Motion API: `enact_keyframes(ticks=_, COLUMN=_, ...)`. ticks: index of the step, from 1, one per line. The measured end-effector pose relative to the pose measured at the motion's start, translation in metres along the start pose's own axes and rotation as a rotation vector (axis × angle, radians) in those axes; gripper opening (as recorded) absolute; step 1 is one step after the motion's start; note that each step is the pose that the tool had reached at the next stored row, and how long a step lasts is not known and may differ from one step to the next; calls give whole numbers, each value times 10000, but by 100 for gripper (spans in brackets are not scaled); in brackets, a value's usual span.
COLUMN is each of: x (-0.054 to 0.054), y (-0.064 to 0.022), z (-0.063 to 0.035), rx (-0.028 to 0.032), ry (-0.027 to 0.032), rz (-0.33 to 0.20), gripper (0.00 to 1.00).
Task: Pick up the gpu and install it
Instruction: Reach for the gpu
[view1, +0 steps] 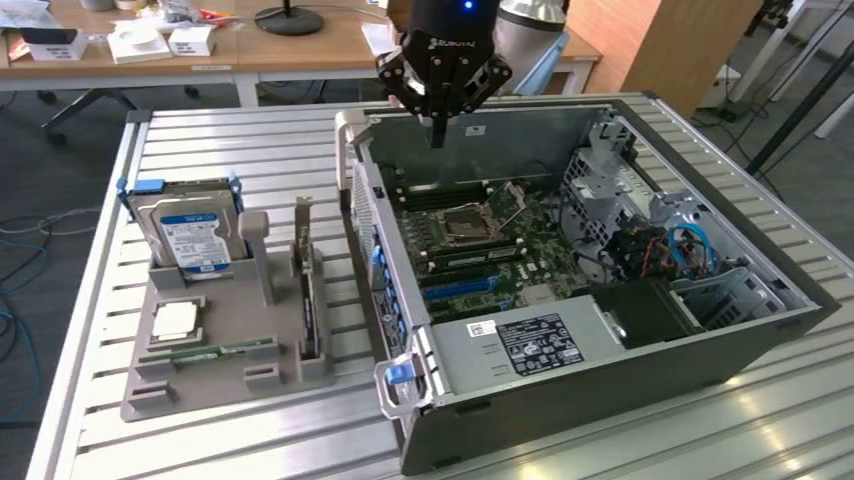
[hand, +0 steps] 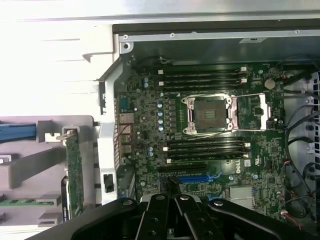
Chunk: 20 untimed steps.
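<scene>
Gpu (view1: 307, 292) stands edgewise in its holder (view1: 220, 335), long axis near-to-far, at the exterior view's left of the closed, empty fingers (view1: 437, 130).

We see a black gripper (view1: 437, 138), a green motherboard (view1: 481, 235) with one bright blue slot (view1: 461, 288), and a dark grey case (view1: 601, 400). The gpu (view1: 308, 290) looks green and dark; its holder (view1: 214, 370) is plain grey. The hard drive (view1: 198, 235) is silver, labelled blue and white. The table (view1: 200, 140) is silver, ribbed in stripes.
</scene>
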<state>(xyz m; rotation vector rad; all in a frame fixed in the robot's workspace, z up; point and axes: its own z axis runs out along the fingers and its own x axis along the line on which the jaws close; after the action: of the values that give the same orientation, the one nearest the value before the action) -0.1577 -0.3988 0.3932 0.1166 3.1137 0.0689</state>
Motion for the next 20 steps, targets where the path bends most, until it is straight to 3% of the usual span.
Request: enact_keyframes(ticks=20, x=411, y=-28, z=-11, rx=0, ry=0, rz=1, gripper=10)
